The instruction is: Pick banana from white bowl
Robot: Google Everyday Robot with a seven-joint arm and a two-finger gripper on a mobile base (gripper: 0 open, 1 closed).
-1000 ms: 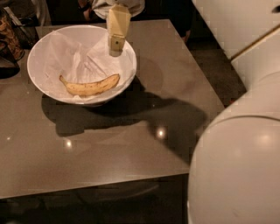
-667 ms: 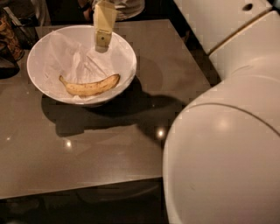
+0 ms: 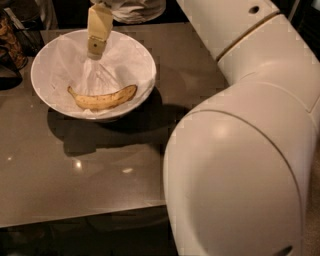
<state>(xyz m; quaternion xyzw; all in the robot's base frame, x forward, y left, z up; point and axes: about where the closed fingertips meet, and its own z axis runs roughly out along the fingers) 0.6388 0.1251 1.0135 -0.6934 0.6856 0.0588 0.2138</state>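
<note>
A yellow banana (image 3: 102,98) with brown speckles lies in the white bowl (image 3: 46,95), on crinkled white paper, near the bowl's front side. The bowl stands at the back left of a dark grey table (image 3: 100,170). My gripper (image 3: 96,51) hangs over the bowl's back part, above and behind the banana, apart from it. Only one cream-coloured finger shows. My big white arm fills the right side of the view.
Pale, wrinkled cloth shows behind the bowl, beyond the table's far edge. A dark patterned object (image 3: 11,42) sits at the far left. The table's front edge runs across the lower left.
My gripper has moved left across the bowl's back part. My arm has swung further into view on the right. The banana and bowl have not shifted on the table.
</note>
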